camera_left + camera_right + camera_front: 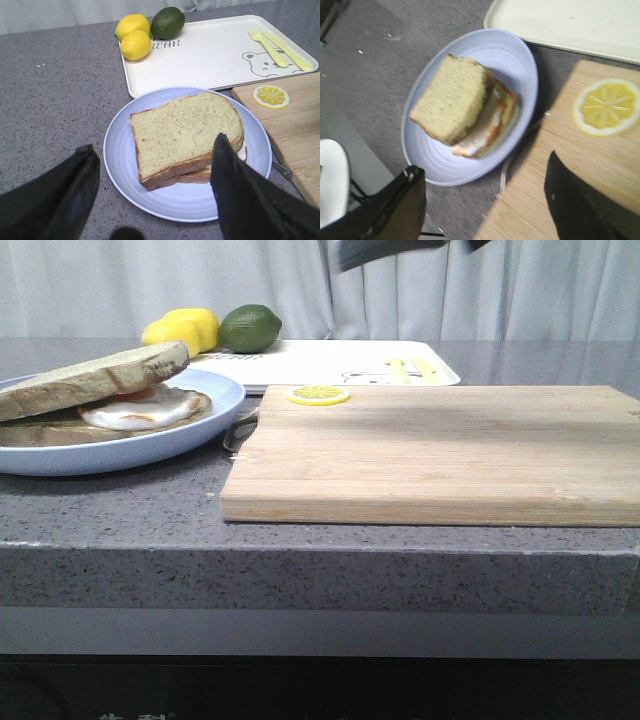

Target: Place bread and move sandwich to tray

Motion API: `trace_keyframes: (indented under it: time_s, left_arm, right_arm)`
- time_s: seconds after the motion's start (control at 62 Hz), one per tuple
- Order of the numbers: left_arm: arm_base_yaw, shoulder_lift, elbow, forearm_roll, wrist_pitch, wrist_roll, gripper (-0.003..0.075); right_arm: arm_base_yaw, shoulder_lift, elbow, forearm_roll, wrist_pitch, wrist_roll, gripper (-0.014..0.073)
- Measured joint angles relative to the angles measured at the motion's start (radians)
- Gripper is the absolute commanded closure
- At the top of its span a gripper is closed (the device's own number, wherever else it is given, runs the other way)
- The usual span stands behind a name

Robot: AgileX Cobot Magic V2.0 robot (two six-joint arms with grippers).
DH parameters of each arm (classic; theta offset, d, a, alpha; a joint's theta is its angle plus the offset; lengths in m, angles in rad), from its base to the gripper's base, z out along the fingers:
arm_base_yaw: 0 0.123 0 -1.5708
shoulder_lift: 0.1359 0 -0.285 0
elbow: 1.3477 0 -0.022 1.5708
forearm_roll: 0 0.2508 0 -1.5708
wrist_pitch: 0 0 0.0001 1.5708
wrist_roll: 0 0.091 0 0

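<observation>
Cutting board [430, 450] nearest; sandwich [186, 136] on blue plate [125, 165], tray [210, 55] at 12 o'clock. Left gripper [155, 192] and right gripper [485, 205] jaws apart, empty. Risk: top bread [95, 378] sits askew, may slide in transfer.

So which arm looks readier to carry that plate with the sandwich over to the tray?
Probably the left. Its open pincer hangs short of the plate and sandwich, with the tray just beyond. The right pincer, also open, sits off to the side, partly above the cutting board.
</observation>
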Motion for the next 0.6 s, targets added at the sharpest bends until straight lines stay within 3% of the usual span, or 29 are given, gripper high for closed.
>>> trace_keyframes:
  time_s: [0.178,0.274,0.597]
  left_arm:
    - [0.000,0.000,0.000,0.000,0.000,0.000,0.0248]
    - [0.000,0.000,0.000,0.000,0.000,0.000,0.0248]
    - [0.000,0.000,0.000,0.000,0.000,0.000,0.0248]
  right_arm:
    - [-0.025,-0.172,0.000,-0.506,0.192,0.230,0.0074]
    - [-0.027,-0.245,0.000,-0.663,0.264,0.316,0.0074]
    - [-0.027,-0.542,0.215,-0.713,0.192,0.361,0.0074]
